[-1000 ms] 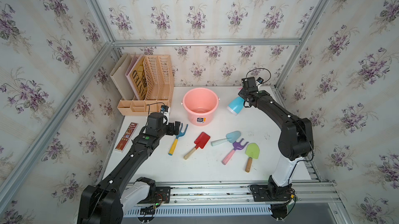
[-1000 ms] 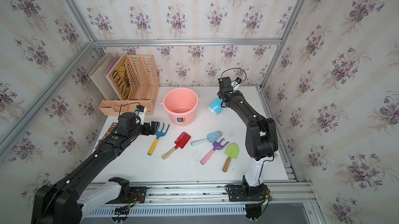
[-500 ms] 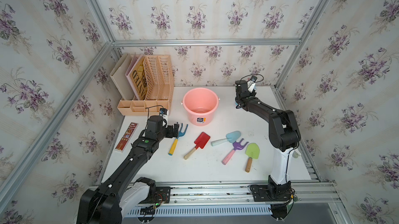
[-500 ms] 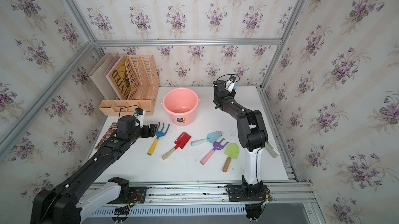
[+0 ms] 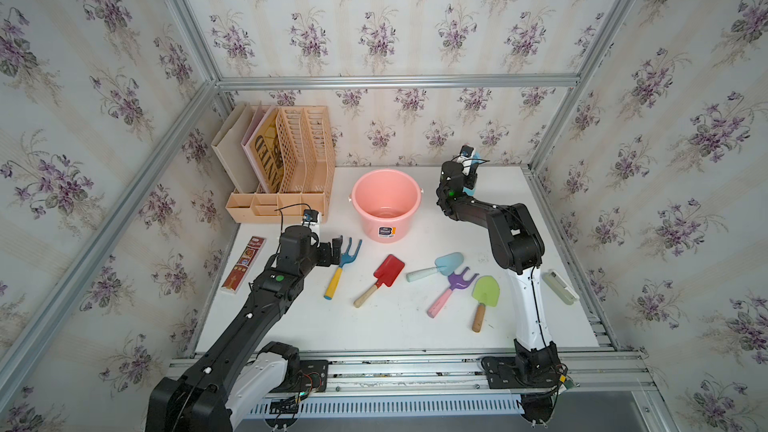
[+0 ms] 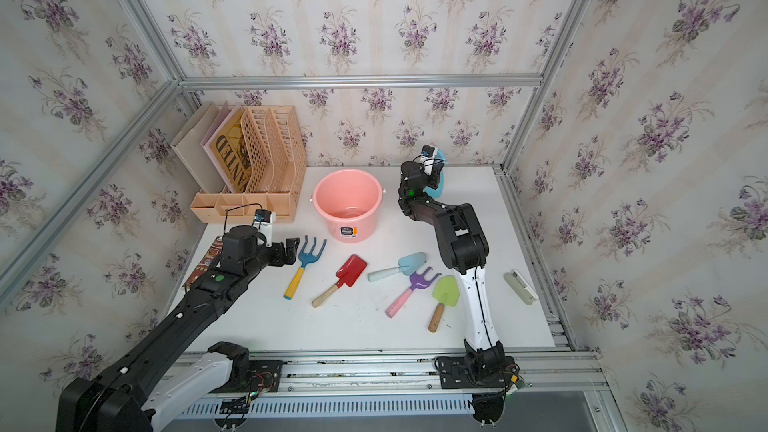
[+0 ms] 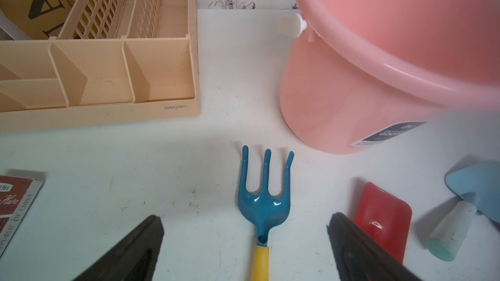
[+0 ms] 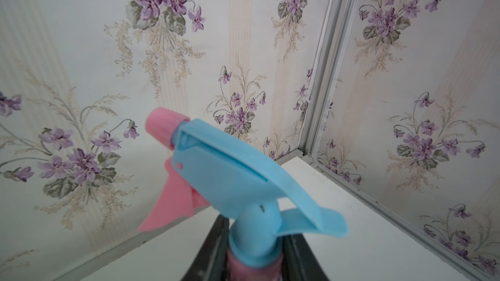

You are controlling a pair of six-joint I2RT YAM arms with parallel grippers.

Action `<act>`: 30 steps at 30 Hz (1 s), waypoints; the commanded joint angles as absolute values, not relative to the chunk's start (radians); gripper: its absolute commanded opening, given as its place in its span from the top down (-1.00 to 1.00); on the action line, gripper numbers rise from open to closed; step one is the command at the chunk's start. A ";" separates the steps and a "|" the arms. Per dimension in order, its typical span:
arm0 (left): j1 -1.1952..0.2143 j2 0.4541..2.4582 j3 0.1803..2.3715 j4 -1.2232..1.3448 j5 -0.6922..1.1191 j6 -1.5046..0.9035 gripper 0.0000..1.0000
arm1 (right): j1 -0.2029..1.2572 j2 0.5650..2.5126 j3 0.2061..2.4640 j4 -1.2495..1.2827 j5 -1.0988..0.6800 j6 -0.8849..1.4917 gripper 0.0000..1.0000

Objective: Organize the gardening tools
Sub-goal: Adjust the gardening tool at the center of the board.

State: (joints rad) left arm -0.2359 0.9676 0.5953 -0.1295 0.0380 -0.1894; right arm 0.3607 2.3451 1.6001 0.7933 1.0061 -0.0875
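Note:
My left gripper is open well above the table, its fingers higher than the blue fork with the yellow handle; in both top views it sits at the fork's head. Red trowel, light-blue trowel, purple fork and green trowel lie in a row on the white table. My right gripper is shut on the neck of the light-blue spray bottle, held upright at the back wall.
A pink bucket stands at the back middle, between both arms. A beige file organizer fills the back left corner. A red box lies at the left edge, a pale case at the right edge.
The right arm has swung the spray bottle from a tilt beside the bucket to upright, closer to the back wall. The left arm has hardly moved.

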 commanded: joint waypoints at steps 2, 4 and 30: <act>-0.236 0.967 0.595 -0.097 0.023 -0.181 -0.98 | 0.364 2.359 1.587 0.954 1.041 -0.186 1.00; -0.236 0.962 0.596 -0.096 0.023 -0.185 -0.98 | 0.365 2.355 1.573 0.959 1.042 -0.177 1.00; -0.244 0.930 0.574 -0.091 0.005 -0.184 -0.98 | 0.374 2.337 1.446 0.993 1.051 -0.136 0.14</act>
State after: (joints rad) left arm -0.2424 0.9325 0.5758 -0.1131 0.0101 -0.1898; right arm 0.3729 2.3447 1.4536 1.0130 1.0389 -0.1307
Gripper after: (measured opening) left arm 0.989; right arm 0.382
